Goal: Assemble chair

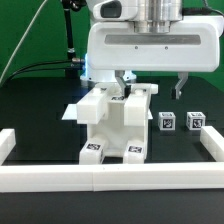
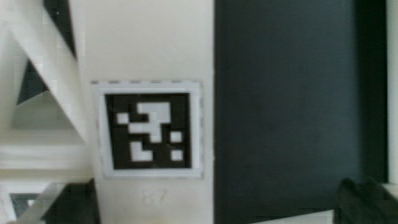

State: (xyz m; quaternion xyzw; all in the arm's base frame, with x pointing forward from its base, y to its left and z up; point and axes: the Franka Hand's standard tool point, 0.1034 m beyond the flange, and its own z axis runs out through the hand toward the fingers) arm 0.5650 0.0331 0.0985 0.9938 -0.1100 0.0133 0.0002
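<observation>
The low white border wall [image 1: 110, 178] runs along the near edge of the black tabletop [image 1: 40, 125]. Behind it, at centre, stands the partly built chair [image 1: 112, 125]. Two tagged cubes [image 1: 167, 121] lie apart from it, toward the exterior view's right. The claw [image 1: 150, 86] hangs above the chair, released, fingers spread, grasping nothing.

White boxy tool [image 1: 152, 86] under a ribbed silver cylinder [image 1: 158, 12], dark fingers [image 1: 180, 88], black cables [image 1: 70, 35].
</observation>
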